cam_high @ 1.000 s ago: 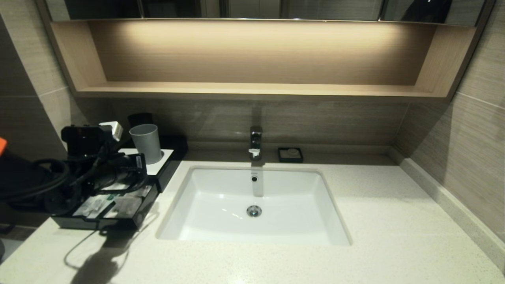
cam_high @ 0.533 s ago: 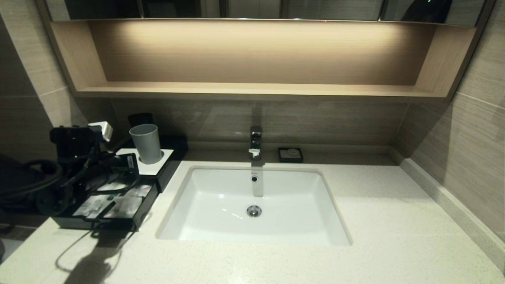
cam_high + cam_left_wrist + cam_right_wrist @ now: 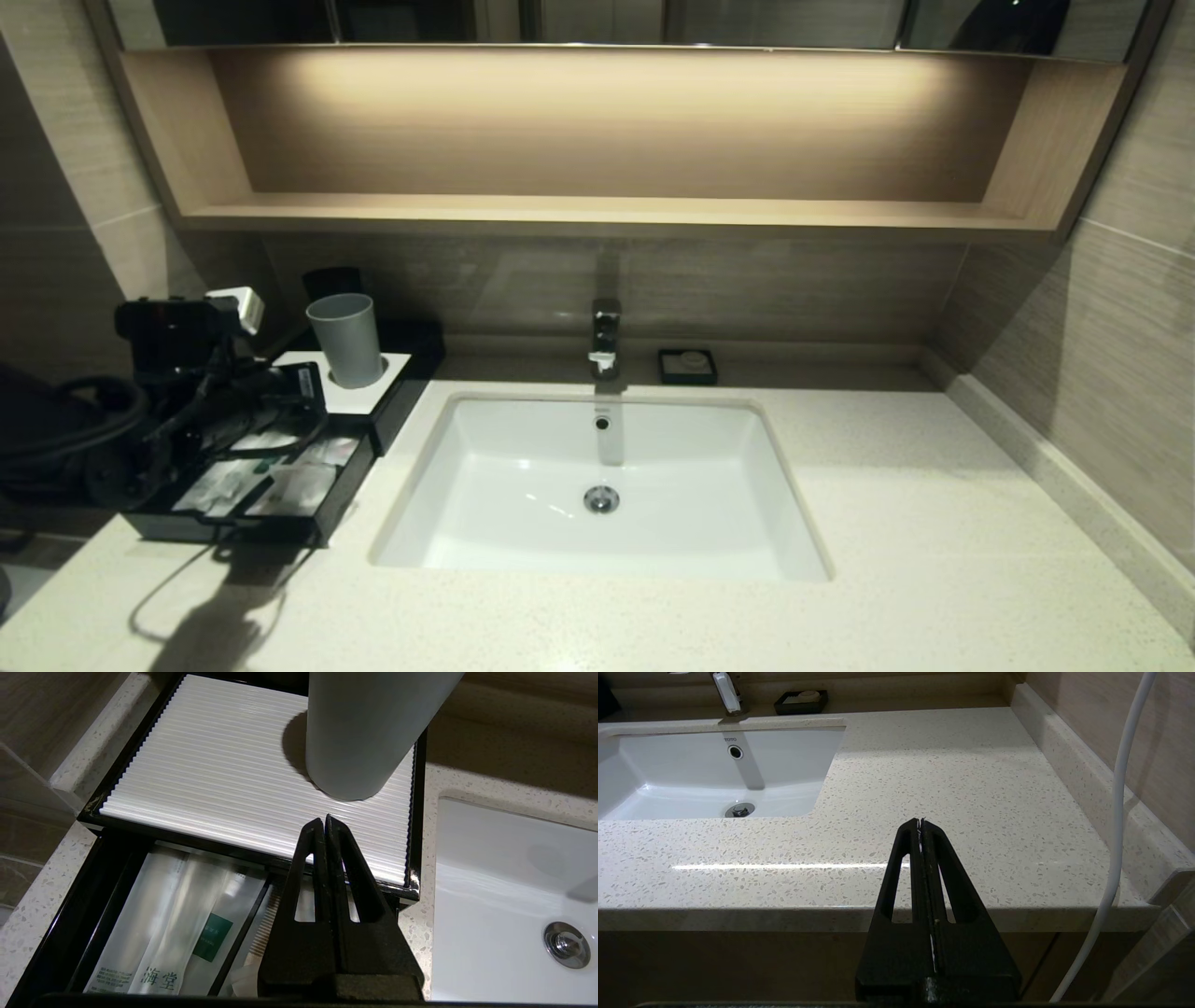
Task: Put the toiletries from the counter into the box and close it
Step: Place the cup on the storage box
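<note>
The black box (image 3: pixel 403 390) stands at the counter's (image 3: pixel 934 532) left end, and its front drawer (image 3: pixel 229 530) is pulled out. Several clear-white toiletries packets (image 3: pixel 280 485) lie inside the drawer. The left wrist view shows two long packets (image 3: pixel 154 933) side by side, one with a green band (image 3: pixel 212 938). My left gripper (image 3: pixel 316 392) hangs shut and empty above the drawer, its tips (image 3: pixel 325 820) over the front edge of the box's ribbed white panel (image 3: pixel 224 779). My right gripper (image 3: pixel 920 822) is shut and empty, parked off the counter's front edge to the right.
A grey cup (image 3: pixel 345 338) stands on the box's white panel just beyond my left fingertips. The sunken white sink (image 3: pixel 709 495) lies right of the box, with a faucet (image 3: pixel 605 338) and a small black soap dish (image 3: pixel 687 366) behind it. A wooden shelf (image 3: pixel 597 213) overhangs the back wall.
My left arm has drawn back a little to the left over the open drawer, then held still. The drawer and packets have not moved.
</note>
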Controlling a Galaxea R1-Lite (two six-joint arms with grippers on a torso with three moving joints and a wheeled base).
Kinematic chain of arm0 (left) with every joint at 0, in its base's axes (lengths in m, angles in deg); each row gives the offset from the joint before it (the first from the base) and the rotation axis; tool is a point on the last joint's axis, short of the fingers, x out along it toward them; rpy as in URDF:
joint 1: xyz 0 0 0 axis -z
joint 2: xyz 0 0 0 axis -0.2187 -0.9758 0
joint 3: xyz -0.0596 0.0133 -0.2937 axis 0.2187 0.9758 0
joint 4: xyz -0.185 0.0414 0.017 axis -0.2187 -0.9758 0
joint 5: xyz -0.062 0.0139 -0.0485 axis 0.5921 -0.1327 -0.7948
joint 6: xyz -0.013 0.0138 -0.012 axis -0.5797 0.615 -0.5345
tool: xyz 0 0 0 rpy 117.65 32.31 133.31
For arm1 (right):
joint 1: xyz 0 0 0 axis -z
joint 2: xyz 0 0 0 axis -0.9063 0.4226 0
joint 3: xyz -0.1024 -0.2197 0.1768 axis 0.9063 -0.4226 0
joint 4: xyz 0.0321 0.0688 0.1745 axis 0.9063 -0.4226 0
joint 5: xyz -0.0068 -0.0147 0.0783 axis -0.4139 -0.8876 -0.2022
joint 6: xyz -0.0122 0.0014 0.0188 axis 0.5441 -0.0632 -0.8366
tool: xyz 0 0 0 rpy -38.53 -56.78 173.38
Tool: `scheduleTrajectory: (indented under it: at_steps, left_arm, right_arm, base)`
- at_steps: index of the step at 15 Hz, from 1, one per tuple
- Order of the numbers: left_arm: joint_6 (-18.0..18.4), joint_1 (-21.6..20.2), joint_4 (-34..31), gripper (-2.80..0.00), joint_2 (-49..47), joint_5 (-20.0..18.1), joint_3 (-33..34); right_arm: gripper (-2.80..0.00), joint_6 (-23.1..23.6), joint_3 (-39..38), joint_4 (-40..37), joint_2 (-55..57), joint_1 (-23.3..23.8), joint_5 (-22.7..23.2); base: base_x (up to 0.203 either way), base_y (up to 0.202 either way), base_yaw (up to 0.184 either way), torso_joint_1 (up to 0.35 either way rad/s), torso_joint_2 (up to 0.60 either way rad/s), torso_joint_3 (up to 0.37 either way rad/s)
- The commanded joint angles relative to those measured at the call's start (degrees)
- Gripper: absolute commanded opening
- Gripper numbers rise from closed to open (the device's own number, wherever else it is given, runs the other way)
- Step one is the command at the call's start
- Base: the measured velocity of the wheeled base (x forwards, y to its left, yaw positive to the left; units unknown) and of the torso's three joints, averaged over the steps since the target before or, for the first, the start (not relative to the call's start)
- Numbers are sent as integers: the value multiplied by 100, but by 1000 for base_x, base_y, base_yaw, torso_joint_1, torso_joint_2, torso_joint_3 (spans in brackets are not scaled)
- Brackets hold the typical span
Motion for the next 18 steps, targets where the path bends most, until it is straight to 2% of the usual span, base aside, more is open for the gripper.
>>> scheduleTrajectory:
  at_steps: [1, 6, 10, 18]
  left_arm:
    - [16, -18, 24, -280, -58, 3, 19]
    - [118, -18, 30, -280, -127, 10, -33]
    - [227, -18, 296, -280, -256, 43, -25]
    - [297, -89, 288, -280, -428, 65, -201]
  right_arm:
    - [-280, -1, -7, -3, 9, 0, 2]
    - [-280, -1, -6, 2, 9, 0, 4]
    - [-280, -5, -6, 0, 9, 0, 3]
    - [-280, -1, 1, 2, 9, 0, 6]
  base:
    - [0, 0, 0, 0, 0, 0]
    - [0, 0, 0, 0, 0, 0]
    - [0, 0, 0, 0, 0, 0]
    - [0, 0, 0, 0, 0, 0]
